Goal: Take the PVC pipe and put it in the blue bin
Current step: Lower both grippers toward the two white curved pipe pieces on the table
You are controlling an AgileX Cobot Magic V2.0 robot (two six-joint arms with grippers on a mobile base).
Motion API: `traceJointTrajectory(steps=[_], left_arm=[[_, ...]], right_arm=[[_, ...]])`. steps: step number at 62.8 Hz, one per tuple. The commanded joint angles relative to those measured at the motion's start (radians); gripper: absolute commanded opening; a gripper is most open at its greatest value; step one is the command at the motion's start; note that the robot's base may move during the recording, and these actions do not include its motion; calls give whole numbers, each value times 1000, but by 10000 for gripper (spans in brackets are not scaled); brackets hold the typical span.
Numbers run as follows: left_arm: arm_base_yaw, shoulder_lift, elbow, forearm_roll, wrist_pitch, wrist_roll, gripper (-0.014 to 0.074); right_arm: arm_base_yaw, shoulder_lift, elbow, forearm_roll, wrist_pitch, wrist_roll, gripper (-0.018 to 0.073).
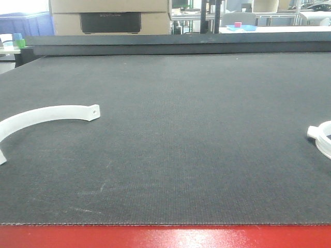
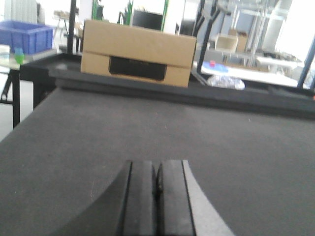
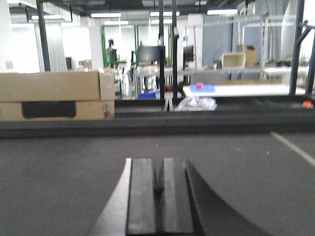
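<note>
While it lies flat, PVC pipe (image 1: pixel 46 113): probably light, stiff, slick; pinch mid-arc.
Left fingers (image 2: pixel 142 196): closed, empty.
Right fingers (image 3: pixel 142 196): closed, empty.

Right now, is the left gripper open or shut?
Shut. In the left wrist view, the left gripper has its fingers meeting along a thin seam, with nothing between them.

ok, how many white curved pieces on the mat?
2. One white curved piece at left edge, another at right, both cropped; more may be out of view.
</note>
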Motion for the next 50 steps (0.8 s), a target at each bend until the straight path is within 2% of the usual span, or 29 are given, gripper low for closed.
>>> traceJointTrajectory(steps=[1,8,16,22,38,50], left_arm=[[3,84,-101,10,117,1,-111],[3,222,-228,46,250,1,-111],[3,417,-367,50,412,1,-111],[3,564,-457,59,515,1,-111],[3,838,-481,60,488,1,-111],[3,991,-481,35,465,-2,-111]], right_arm=[[-4,82,-76,29,96,-3,-168],[-4,225,-194,34,247,-3,-168],[-4,400,-317,19,422,-3,-168],[-4,513,-361,7,490,-3,-168],[-4,765,-363,6,509,-3,-168],[-4,962,-363,36,453,-3,-168]])
